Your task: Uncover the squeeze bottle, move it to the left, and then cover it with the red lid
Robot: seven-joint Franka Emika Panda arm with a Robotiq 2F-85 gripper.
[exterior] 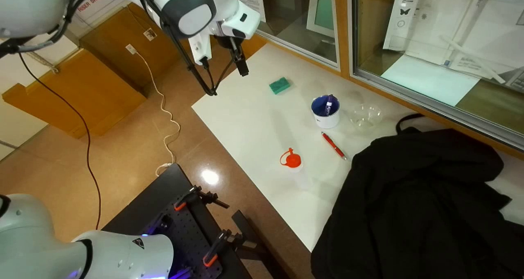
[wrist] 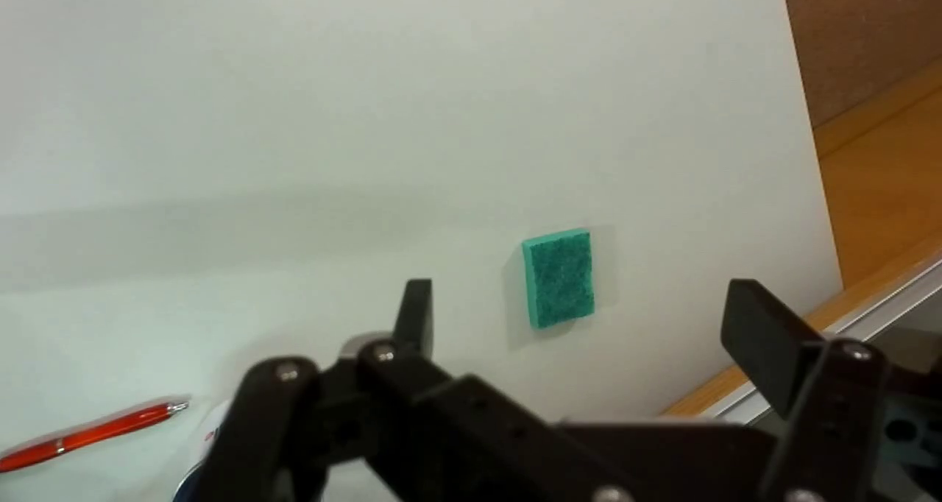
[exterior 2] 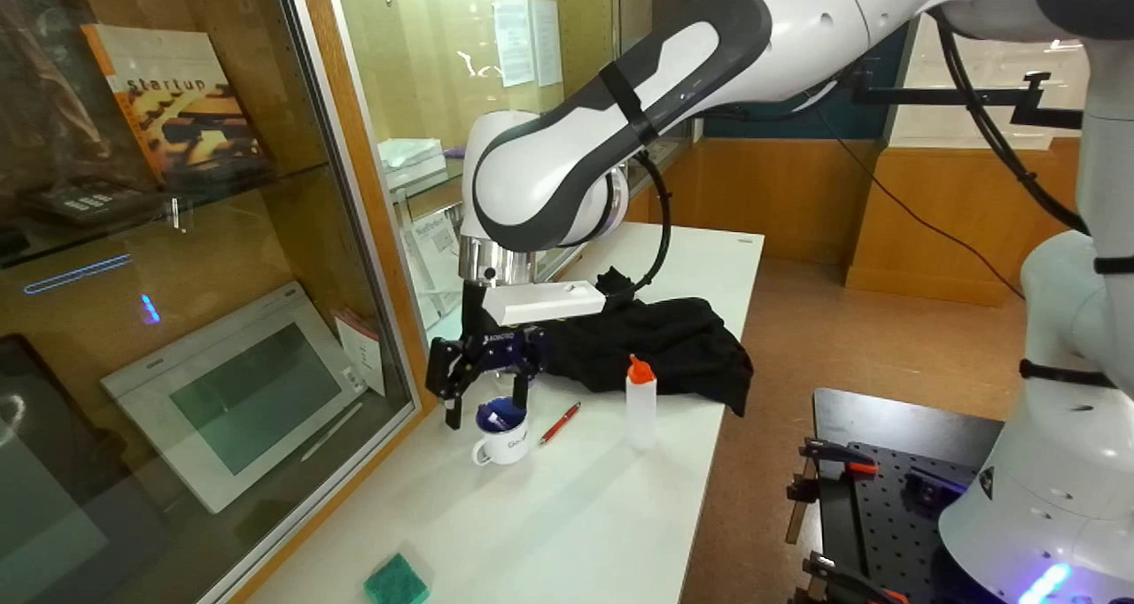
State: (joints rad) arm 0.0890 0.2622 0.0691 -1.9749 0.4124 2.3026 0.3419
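The white worktop [exterior 2: 576,542] ran with one long edge against a wooden window frame [exterior: 343,29] and its opposite long edge free, a strip of floor [exterior: 225,160] parting that free edge from the black stand [exterior: 163,187] under the robot's base [exterior 2: 1019,507]. The squeeze bottle [exterior 2: 640,414] stood upright, nearer the free edge than the window side, with the red lid [exterior: 293,160] on its top. Near it but apart lay the black cloth [exterior: 409,205], spread across the worktop and lapping over the free edge; the other way, toward the short edge, a broad stretch of open white surface reached along the free edge. The green sponge [exterior: 279,85] lay toward that short edge, nearer the window-side corner than the free one. Along the window side, room was tighter: the mug [exterior 2: 505,445] stood there, with the clear vessel [exterior: 365,115] near it and the red pen [exterior 2: 560,422] lying between the mug and the cloth. Between the bottle and the mug lay a further band of open surface. The gripper [wrist: 581,296] hung above the worktop with its fingers [wrist: 758,325] spread wide and gripping nothing; in the wrist view the sponge showed below, in the gap between them. Counted up, there were one bottle, one lid, one mug with one purple-and-white marker [exterior: 328,105] inside, one pen, one sponge, one clear vessel, one black cloth, and two clamps [exterior 2: 834,452] on the edge of the stand.
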